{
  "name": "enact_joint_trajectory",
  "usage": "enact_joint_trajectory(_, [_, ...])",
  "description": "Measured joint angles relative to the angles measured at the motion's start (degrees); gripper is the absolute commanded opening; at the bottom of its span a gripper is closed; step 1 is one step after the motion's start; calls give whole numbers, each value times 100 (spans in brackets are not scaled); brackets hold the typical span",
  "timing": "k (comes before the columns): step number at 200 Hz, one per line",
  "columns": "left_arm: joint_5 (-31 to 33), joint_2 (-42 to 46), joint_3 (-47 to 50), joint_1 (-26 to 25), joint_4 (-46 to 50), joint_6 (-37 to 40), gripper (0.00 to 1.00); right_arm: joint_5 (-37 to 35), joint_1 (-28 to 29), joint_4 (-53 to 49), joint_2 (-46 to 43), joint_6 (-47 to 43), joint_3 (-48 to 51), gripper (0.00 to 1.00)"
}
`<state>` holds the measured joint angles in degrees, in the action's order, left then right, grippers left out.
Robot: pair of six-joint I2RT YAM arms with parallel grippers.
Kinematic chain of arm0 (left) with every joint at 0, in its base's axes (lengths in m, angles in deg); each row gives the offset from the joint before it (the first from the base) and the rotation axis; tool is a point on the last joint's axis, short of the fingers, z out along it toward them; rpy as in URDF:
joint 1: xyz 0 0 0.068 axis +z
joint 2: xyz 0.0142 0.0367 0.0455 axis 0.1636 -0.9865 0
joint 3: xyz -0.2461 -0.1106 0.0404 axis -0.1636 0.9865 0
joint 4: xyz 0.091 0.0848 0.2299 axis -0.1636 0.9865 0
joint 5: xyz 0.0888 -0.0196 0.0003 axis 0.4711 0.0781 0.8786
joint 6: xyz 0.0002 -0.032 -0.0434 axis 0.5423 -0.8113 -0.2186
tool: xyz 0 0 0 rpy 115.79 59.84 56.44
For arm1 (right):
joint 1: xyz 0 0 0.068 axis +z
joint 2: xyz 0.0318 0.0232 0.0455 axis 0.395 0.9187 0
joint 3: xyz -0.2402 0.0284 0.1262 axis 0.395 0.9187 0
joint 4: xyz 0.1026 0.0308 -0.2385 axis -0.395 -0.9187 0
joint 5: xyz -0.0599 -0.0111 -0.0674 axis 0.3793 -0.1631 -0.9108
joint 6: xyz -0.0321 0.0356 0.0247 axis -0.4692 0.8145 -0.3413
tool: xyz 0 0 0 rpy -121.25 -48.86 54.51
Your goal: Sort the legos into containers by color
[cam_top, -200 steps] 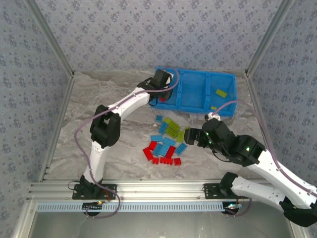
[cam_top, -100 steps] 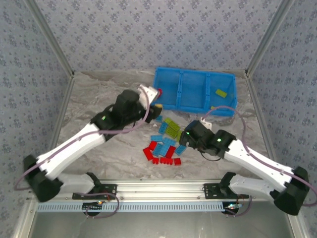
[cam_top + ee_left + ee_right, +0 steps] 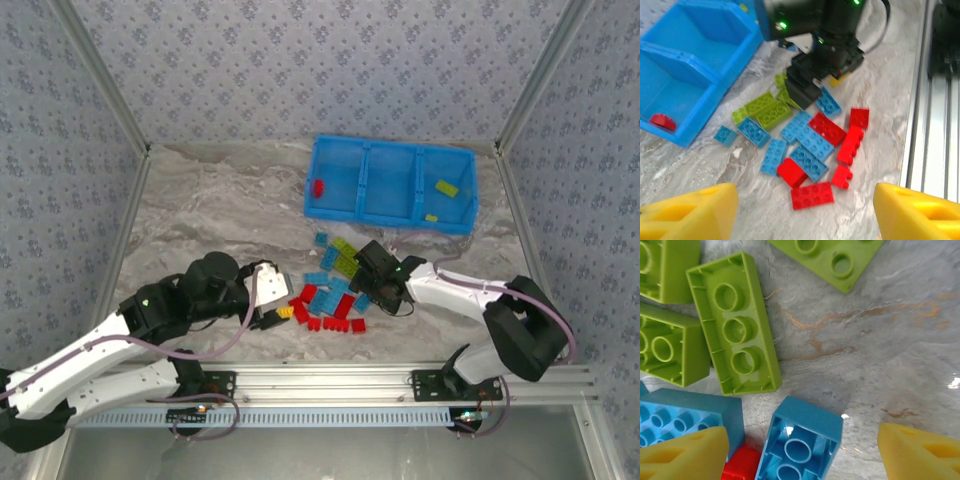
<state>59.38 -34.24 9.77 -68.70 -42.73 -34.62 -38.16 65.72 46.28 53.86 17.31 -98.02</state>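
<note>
Blue ribbed plastic makes up the tray [image 3: 380, 218], which stands at the far side of the marbled grey table [image 3: 220, 200] with its three compartments side by side. The left compartment holds one red brick [image 3: 317, 187], and the right compartment holds two yellow-green bricks [image 3: 446, 188], one near the middle and one at the near wall.

The loose legos [image 3: 335, 290] lie in a tight cluster on the table, on the near side of the tray and apart from it. Yellow-green ones lie nearest the tray, light blue ones in the middle, and red ones on the side toward the arm bases.

The left pincer [image 3: 280, 308] is held high, just left of the cluster. Its yellow fingertips [image 3: 690, 212] are spread wide with nothing between them, and the red pieces lie on the table ahead of them.

The right pincer [image 3: 365, 262] is down at the cluster's right edge, close over the yellow-green pieces. Its fingers [image 3: 682, 455] are also spread wide. An upturned light blue brick [image 3: 802, 440] lies on the table between them, and neither pad appears to touch it, though the frame cuts off its near end. Just beyond it lies a long green brick [image 3: 735, 325], hollow side up, beside other green pieces
</note>
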Motion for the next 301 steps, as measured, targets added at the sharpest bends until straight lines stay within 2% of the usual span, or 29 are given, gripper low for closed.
enact_joint_trajectory(23, [-138, 20, 267, 0, -44, 264, 96, 2, 44, 66, 125, 133, 0, 72])
enact_joint_trajectory(36, [-223, 17, 376, 0, -68, 343, 99, -57, 61, 39, 133, 197, 2, 65])
enact_joint_trajectory(58, [-315, -22, 455, 0, -68, 452, 99, -197, 92, -68, 192, 317, 9, 54])
enact_joint_trajectory(99, [-348, 2, 584, 0, -153, 511, 99, -367, 133, -208, 149, 461, 46, 40])
enact_joint_trajectory(128, [-343, 50, 629, 0, -155, 527, 99, -461, 144, -363, -153, 496, 127, 36])
enact_joint_trajectory(146, [-326, 85, 629, 0, -157, 531, 99, -564, 92, -570, -647, 476, 144, 31])
enact_joint_trajectory(168, [-306, 155, 640, 0, -179, 542, 99, -868, -59, -785, -1338, 184, 7, 27])
enact_joint_trajectory(195, [-254, 286, 693, 0, -219, 544, 99, -1578, -262, -984, -1519, -922, -826, 27])
enact_joint_trajectory(216, [-184, 407, 769, 0, -308, 542, 99, -2079, -632, -911, -957, -2109, -1834, 27])
enact_joint_trajectory(239, [-146, 570, 883, 0, -457, 544, 99, -2164, -1266, -767, 269, -3108, -3064, 28])
enact_joint_trajectory(281, [92, 848, 1034, 0, -505, 566, 99, -2076, -1978, -588, 2409, -4011, -4527, 33])
enact_joint_trajectory(301, [186, 931, 1088, 2, -540, 586, 99, -1873, -2146, -605, 3067, -4221, -4878, 42])
